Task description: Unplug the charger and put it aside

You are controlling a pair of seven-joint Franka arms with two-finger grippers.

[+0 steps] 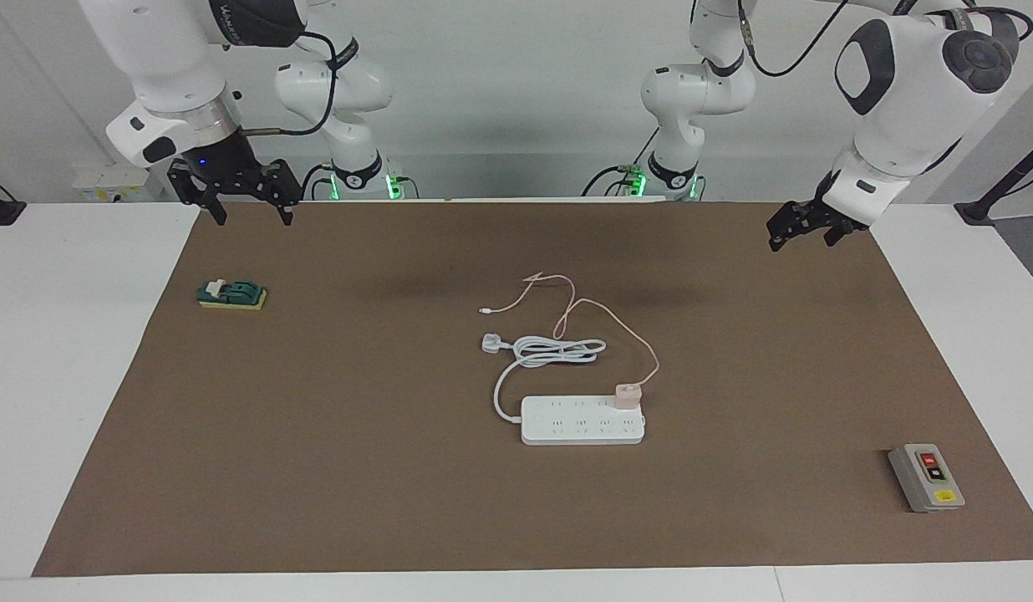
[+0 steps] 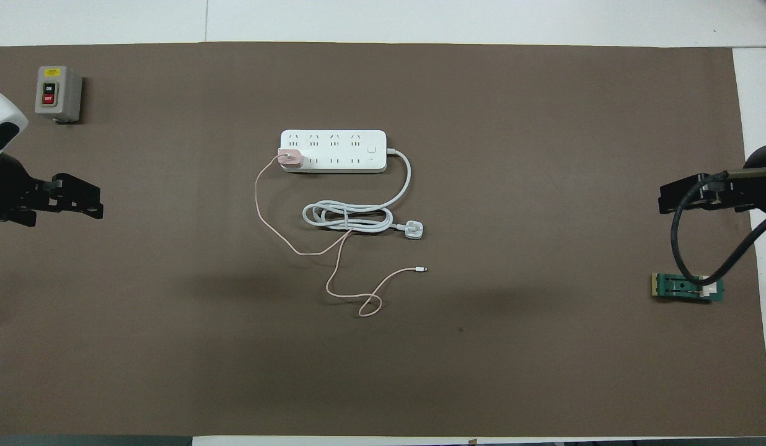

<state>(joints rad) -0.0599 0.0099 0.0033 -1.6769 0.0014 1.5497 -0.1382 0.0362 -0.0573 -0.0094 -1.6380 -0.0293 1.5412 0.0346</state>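
Observation:
The charger (image 1: 628,395) is a small pale-pink cube plugged upright into the white power strip (image 1: 582,420), in the socket at the strip's end toward the left arm; it also shows in the overhead view (image 2: 290,158) on the strip (image 2: 333,150). Its thin pink cable (image 2: 277,238) loops over the mat toward the robots and ends in a small connector (image 2: 422,269). My left gripper (image 1: 801,241) hangs open and empty over the mat's edge at the left arm's end. My right gripper (image 1: 251,216) hangs open and empty over the mat's edge at the right arm's end. Both are well away from the charger.
The strip's thick white cord (image 1: 550,351) lies coiled nearer the robots than the strip, with its white plug (image 1: 492,342). A grey button box (image 1: 926,477) stands toward the left arm's end. A green switch block (image 1: 232,294) lies toward the right arm's end. A brown mat (image 1: 358,468) covers the table.

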